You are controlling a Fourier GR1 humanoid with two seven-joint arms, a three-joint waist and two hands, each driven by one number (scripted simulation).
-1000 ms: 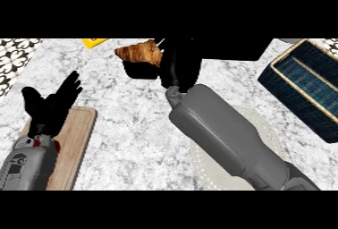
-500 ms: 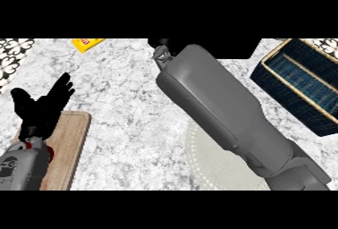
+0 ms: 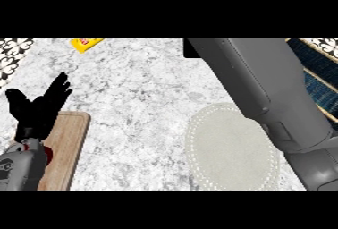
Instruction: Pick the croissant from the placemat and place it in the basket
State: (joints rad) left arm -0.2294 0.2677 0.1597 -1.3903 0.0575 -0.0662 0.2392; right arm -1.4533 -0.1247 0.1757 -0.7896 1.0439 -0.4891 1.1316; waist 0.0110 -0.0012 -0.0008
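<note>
My right forearm point(image 3: 264, 94) crosses the right side of the head view and runs out past the top edge, so the right hand and the croissant are out of sight. The round pale placemat point(image 3: 228, 147) lies on the marble counter with nothing showing on it, its right part hidden by the forearm. A strip of the dark blue basket point(image 3: 321, 76) with tan slats shows at the right edge, mostly behind the forearm. My left hand point(image 3: 38, 109) rests open at the left, fingers up.
A wooden cutting board point(image 3: 66, 152) lies at the lower left under my left wrist. A yellow object point(image 3: 84, 43) sits at the top left edge. Patterned black and white tiles point(image 3: 13, 56) border the counter's upper left corner.
My right arm has swung further up and right; the hand with the croissant left the view a second ago. The view barely shifted, and the basket stayed in place, now mostly hidden by the forearm. The left hand stayed open.
</note>
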